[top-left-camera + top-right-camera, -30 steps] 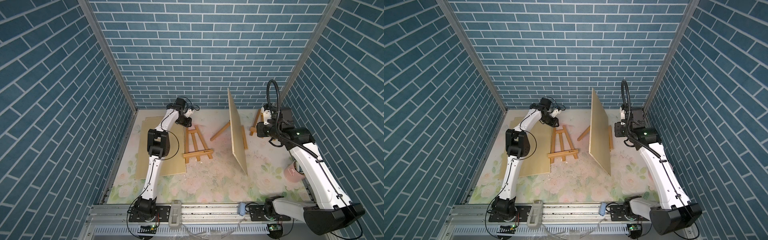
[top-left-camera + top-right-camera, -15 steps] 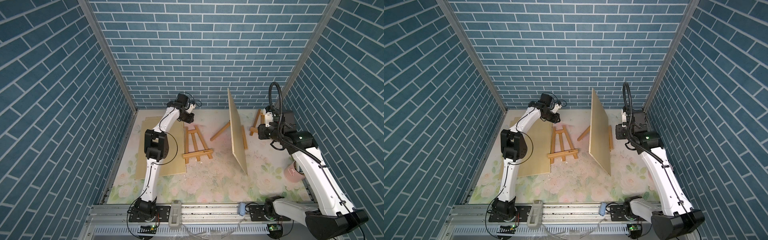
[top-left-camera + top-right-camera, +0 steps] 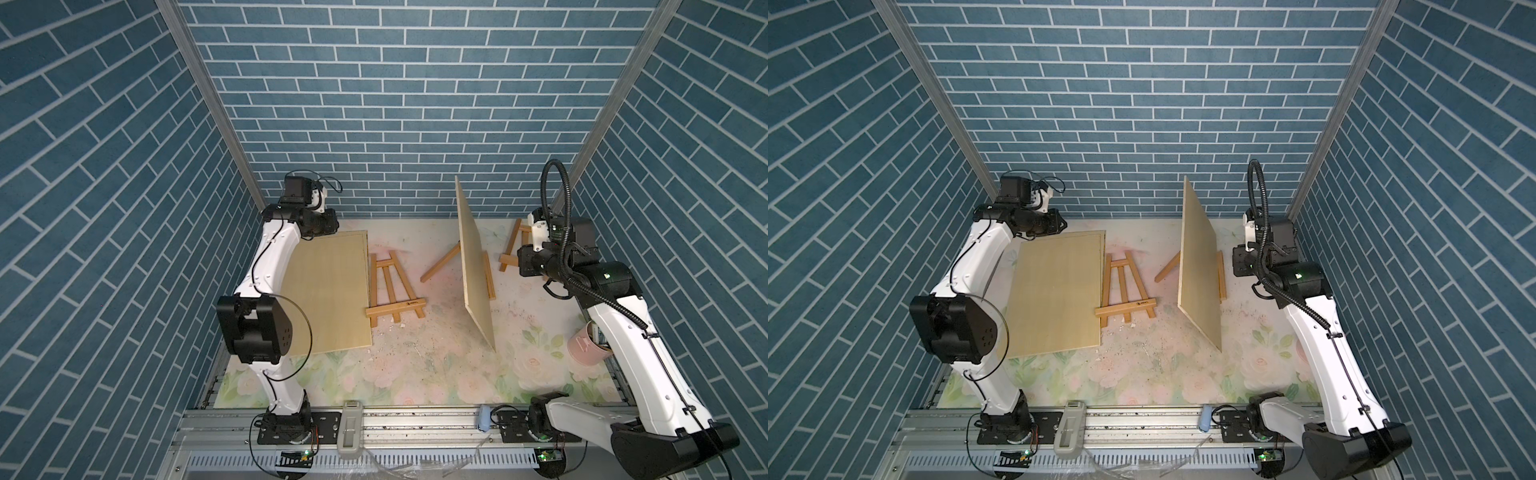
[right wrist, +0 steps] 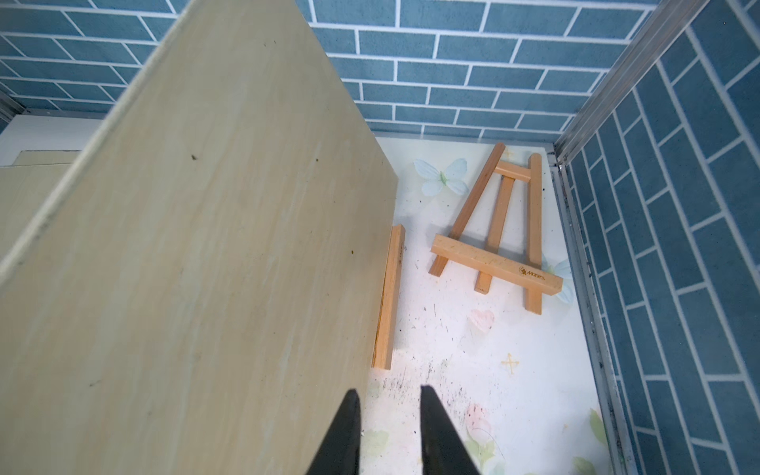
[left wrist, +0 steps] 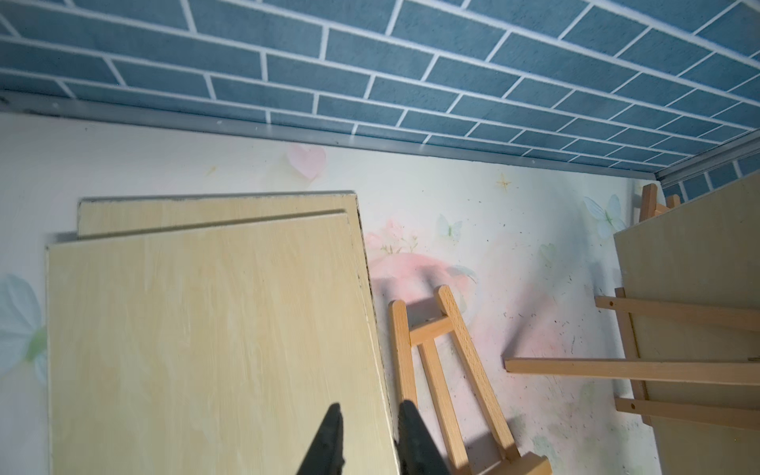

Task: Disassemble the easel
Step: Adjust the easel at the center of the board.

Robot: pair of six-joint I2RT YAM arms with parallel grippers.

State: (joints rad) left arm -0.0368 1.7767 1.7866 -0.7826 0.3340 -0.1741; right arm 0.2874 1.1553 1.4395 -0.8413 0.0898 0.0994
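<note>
Beside your right gripper (image 4: 388, 390), narrowly parted and empty, the board (image 4: 205, 246) leans on its easel (image 4: 388, 296); widen, pinch its edge, lift straight; your left gripper (image 5: 370, 405) hovers likewise empty.

Boards: three. The top board (image 5: 205, 349) lies flat on the lower board (image 5: 205, 214); one upright board (image 3: 473, 266).
Easels: three. Middle easel (image 3: 390, 286) lying flat, corner easel (image 4: 497, 263) lying flat, standing easel (image 3: 440, 268) behind the upright board.
Cups: one pink cup (image 3: 586, 353).
Robot arms: two, left arm (image 3: 270, 257) and right arm (image 3: 623, 332).
</note>
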